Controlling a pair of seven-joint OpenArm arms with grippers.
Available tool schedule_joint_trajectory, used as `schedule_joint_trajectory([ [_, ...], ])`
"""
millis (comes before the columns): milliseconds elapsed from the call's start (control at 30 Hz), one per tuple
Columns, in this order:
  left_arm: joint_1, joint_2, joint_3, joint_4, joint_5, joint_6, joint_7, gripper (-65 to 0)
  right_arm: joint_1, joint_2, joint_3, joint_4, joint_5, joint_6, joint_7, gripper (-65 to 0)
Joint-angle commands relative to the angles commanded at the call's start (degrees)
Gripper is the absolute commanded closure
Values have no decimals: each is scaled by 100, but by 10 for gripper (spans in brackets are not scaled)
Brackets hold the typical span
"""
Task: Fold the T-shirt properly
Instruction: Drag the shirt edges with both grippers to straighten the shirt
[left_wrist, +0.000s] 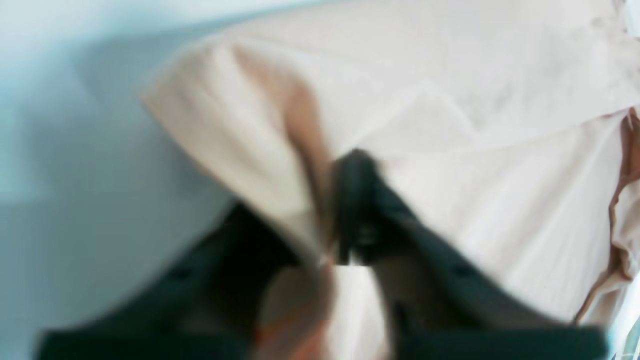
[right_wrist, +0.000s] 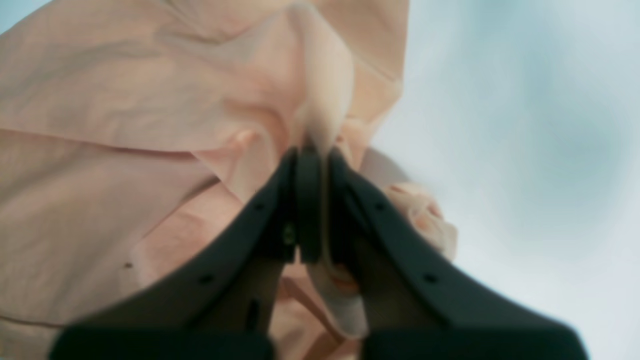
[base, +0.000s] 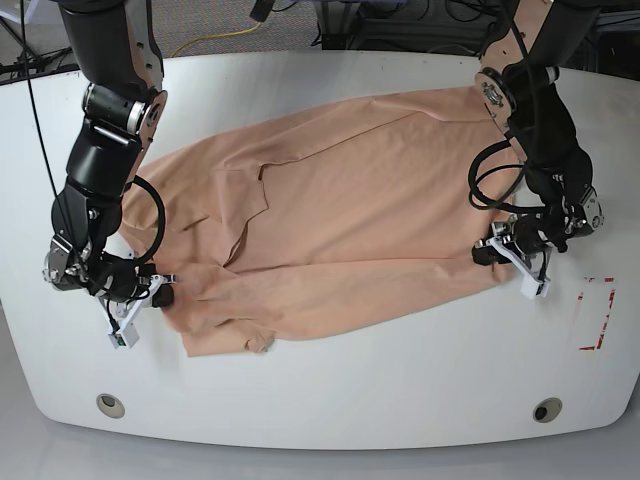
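T-shirt (base: 340, 210): lies across the middle of the white table (base: 330, 390), salmon-pink in the base view, spread broadly between both arms and partly under them. Looks loosely laid out, with creases and overlapping layers, rather than neatly folded. Slants upward along the far side, from beside the right arm toward the left arm, with a long turned-over band. Has a doubled flap with a dark opening on the half nearer the right arm. Shows a second band along the near side, running from below the right gripper (base: 160, 290) across to the left gripper (base: 490, 252). Bunches into a small lump (base: 259, 340) at the near edge, closer to the right gripper than to the left.

Pinches a raised ridge of cloth between narrowed fingers (right_wrist: 310, 215) at the right gripper, with more fabric hanging below the tips. Grips gathered cloth likewise at the left gripper, between dark fingers (left_wrist: 357, 200) drawn close together. Appears blurred around both sets of tips in the wrist views; cannot tell how many layers are caught in either one.

Includes two round fittings (base: 110, 406) (base: 547, 409) near the table's front corners, apart from the cloth. Bears red corner marks (base: 596, 314) to the side of the left gripper, also apart from the fabric.
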Motion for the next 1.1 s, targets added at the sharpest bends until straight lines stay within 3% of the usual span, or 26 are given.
schedule_joint_trajectory([
  [100, 0, -9, 0, 158, -9, 0, 26, -44, 0, 0, 0, 9, 0, 0, 0, 0],
  [400, 53, -9, 0, 1679, 26, 0, 703, -42, 18, 0, -9, 18, -26, 0, 0, 0],
  [567, 53, -18, 0, 2303, 26, 0, 747, -40, 70, 0, -44, 18, -44, 0, 9, 0],
  [767, 9, -185, 360, 2910, 0, 0, 818, -40, 492, 9, -53, 0, -53, 0, 9, 0],
  [1100, -730, -264, 484, 3270, 0, 0, 1521, -46, 1363, 62, -519, 0, -53, 0, -9, 0],
])
